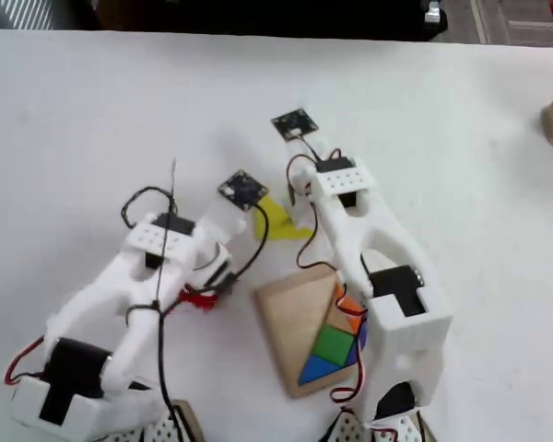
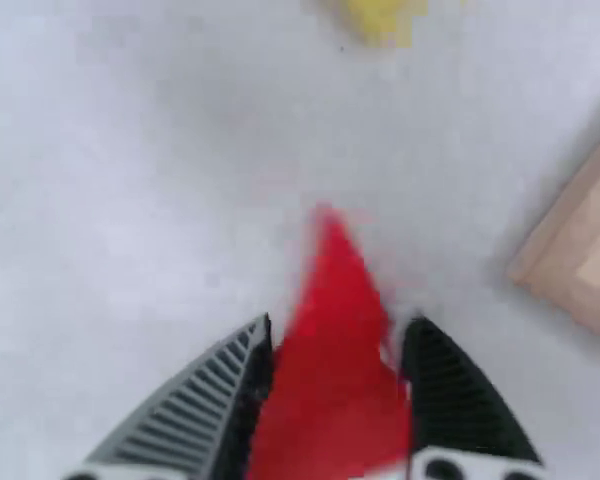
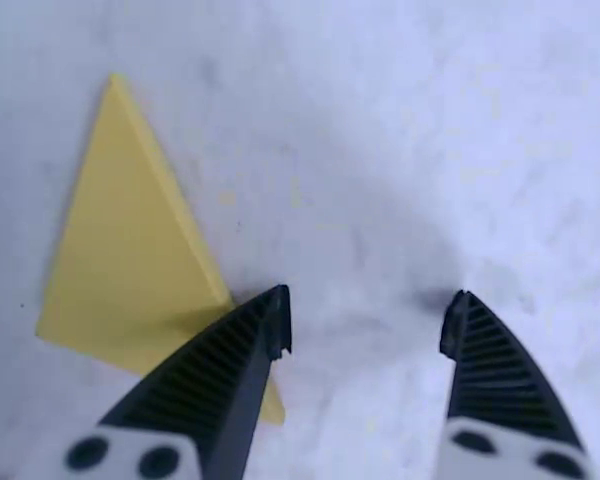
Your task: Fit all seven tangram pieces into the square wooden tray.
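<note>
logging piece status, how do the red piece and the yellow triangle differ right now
The red piece is clamped in the left pincer; the yellow triangle lies flat on the table, ungripped by the open right pincer. The red piece is red, the yellow triangle yellow. Both are outside the wooden tray.

Square pale wooden tray (image 1: 290,313): bare light wood, matt, with a smooth raised rim.
Red triangular tangram piece (image 2: 330,400): even solid colour, smooth, little sheen (what lies under the colour cannot be told).
Yellow triangular tangram piece (image 3: 120,250): flat, smooth, matt.
Left gripper (image 2: 340,322): ribbed matt plastic fingers (image 2: 210,400), one grey, one black.
Right gripper (image 3: 370,297): ribbed black plastic fingers (image 3: 220,370) on white plastic bases.
White arm shells (image 1: 350,230): matt plastic.
White table top (image 1: 92,110): smooth, matt.
</note>
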Robot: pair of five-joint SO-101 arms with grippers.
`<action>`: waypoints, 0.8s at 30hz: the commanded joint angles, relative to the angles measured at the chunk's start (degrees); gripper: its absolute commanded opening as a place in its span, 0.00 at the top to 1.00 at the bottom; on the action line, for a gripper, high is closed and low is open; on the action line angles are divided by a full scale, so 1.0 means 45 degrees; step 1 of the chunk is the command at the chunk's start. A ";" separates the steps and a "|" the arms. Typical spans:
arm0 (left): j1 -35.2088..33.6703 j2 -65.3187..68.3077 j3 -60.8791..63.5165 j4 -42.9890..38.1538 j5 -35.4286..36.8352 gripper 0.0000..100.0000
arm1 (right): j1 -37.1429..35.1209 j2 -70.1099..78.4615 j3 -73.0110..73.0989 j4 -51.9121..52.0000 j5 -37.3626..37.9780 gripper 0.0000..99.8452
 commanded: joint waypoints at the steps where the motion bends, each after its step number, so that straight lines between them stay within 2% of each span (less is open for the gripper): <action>1: 0.0010 0.0147 -0.0293 0.0059 -0.0449 0.92 | 0.0029 -0.0107 -0.0586 -0.0068 0.0176 0.76; 10: -0.0029 0.0068 -0.0293 0.0098 -0.0918 0.92 | 0.0029 -0.0088 -0.0586 -0.0088 0.0176 0.76; 13: -0.0576 -0.0029 -0.0488 0.0176 -0.0996 0.92 | 0.0029 -0.0068 -0.0586 -0.0088 0.0176 0.76; 18: -0.1748 -0.2002 -0.0098 0.0938 -0.3360 0.76 | 0.0010 -0.0049 -0.0606 -0.0225 0.0801 0.76; 21: -0.1788 -0.3702 0.0781 0.0742 -0.3849 0.73 | 0.0010 -0.0029 -0.0586 -0.0283 0.0840 0.76; 24: -0.1651 -0.5031 0.1426 0.1270 -0.5919 0.73 | 0.0049 -0.0029 -0.0586 -0.0283 0.0860 0.76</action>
